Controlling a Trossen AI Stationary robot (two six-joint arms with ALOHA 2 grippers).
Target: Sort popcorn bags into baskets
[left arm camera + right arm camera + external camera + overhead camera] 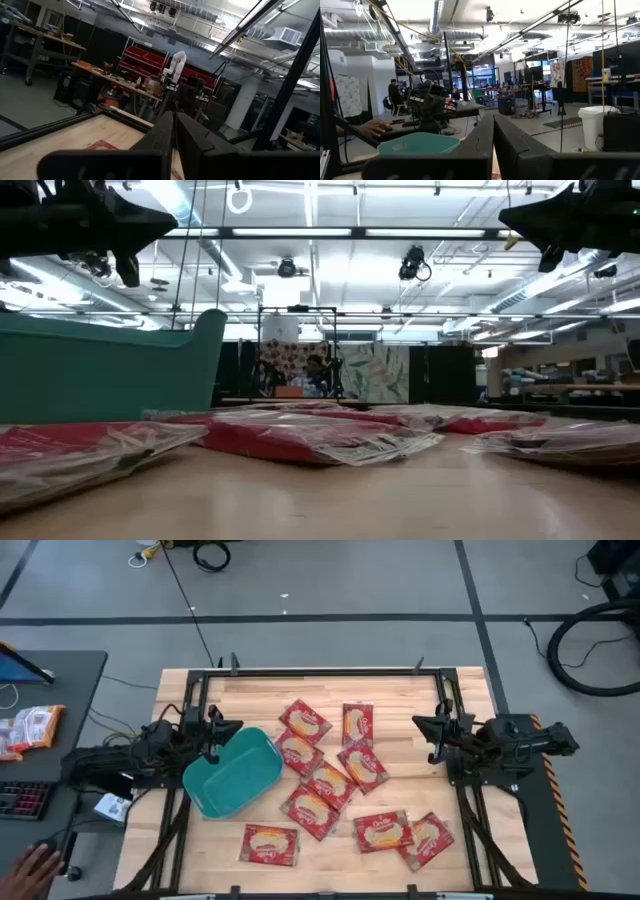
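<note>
Both arms are parked up high at the sides of the desk point(200, 690), nothing in either claw. The left claw point(212, 730) sits over the left edge, right above the rim of the basket, and in its wrist view the two dark fingers point(192, 137) are pressed flat together, no gap between them. Same deal with the right claw point(433, 730) over on the right side: matte black fingers point(512, 145) closed against each other, holding zip. The basket point(233, 773) is a smooth teal plastic tub, rounded-rectangle shape with a raised lip, sitting at an angle on the left part of the desk, and its inside looks bare from above. The popcorn bags point(347, 765) are all still out on the pale wood-plank top, scattered from just beside the tub across the middle and toward the front right. They're flat red rectangles with a cream-yellow patch in the centre, and from desk level you can see the crinkly, shiny clear wrap on them point(320, 438). A few overlap at the corners; one point(271, 844) lies apart near the front edge.
</note>
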